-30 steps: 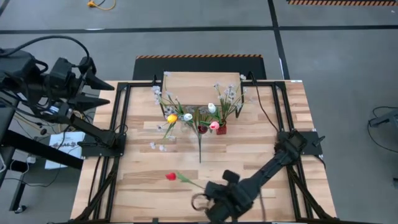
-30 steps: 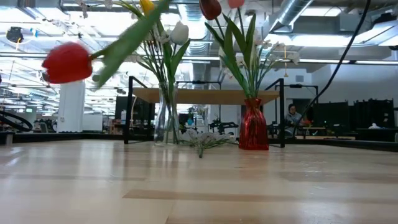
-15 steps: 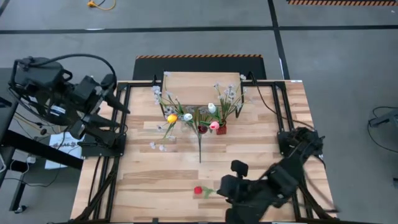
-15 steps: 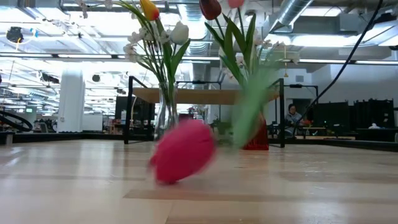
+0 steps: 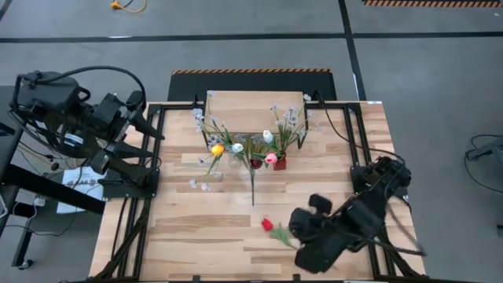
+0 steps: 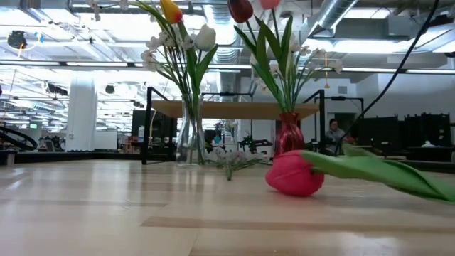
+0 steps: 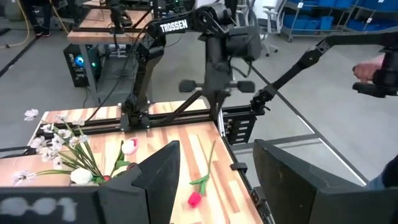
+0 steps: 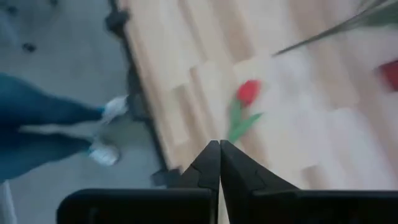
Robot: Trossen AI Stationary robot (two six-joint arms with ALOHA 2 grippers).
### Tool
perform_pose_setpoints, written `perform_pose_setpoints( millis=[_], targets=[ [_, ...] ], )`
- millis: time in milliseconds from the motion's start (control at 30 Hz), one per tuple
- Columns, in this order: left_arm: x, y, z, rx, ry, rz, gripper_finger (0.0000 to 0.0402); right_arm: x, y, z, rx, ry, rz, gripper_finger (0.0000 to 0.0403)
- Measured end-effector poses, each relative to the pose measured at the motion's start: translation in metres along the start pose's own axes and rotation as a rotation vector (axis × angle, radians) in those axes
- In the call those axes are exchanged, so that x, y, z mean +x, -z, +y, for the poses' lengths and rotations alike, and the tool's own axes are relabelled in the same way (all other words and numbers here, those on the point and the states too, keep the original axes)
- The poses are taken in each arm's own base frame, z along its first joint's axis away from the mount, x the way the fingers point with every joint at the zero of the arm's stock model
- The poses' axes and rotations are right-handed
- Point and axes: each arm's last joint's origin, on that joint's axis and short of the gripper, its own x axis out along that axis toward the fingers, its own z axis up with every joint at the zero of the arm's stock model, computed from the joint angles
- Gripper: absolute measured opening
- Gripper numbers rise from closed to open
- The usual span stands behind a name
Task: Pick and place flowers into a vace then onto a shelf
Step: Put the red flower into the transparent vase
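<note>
Right jaws (image 8: 219, 163) closed, red tulip (image 5: 267, 225) on table (image 5: 189, 228)

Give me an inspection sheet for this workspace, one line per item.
Surface: plank table, bare at the front but for the tulip.
Job's things: red tulip lies loose on the table; clear vase and red vase stand filled before the shelf; one stem and a small spray lie loose.
Clutter: nothing seen.
Hands: right hand shut, empty, beside the tulip; left hand open, off the table's left edge.
Cables: black cables by the left arm.
Surroundings: a person's legs beside the table.
</note>
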Motion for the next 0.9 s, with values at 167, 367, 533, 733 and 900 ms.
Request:
perform_pose_setpoints(
  millis=[167, 367, 533, 733, 900],
  targets=[
    [0.0, 0.0, 0.0, 0.0, -0.001, 0.0, 0.0193, 0.017, 0.002, 0.01, 0.02, -0.022, 0.085, 0.004],
    [0.0, 0.0, 0.0, 0.001, 0.004, 0.001, 0.0193, 0.061, 0.013, 0.031, 0.008, 0.052, 0.181, 0.012],
    [0.0, 0.0, 0.0, 0.002, 0.004, 0.002, 0.0193, 0.111, 0.025, 0.049, 0.008, 0.138, 0.259, 0.0176],
    [0.001, 0.0, 0.0, 0.002, 0.006, 0.005, 0.0193, 0.16, 0.034, 0.057, 0.048, 0.236, 0.311, 0.0181],
    [0.001, 0.0, 0.0, -0.001, 0.017, 0.006, 0.0193, 0.191, 0.037, 0.057, 0.094, 0.298, 0.36, 0.0157]
  ],
)
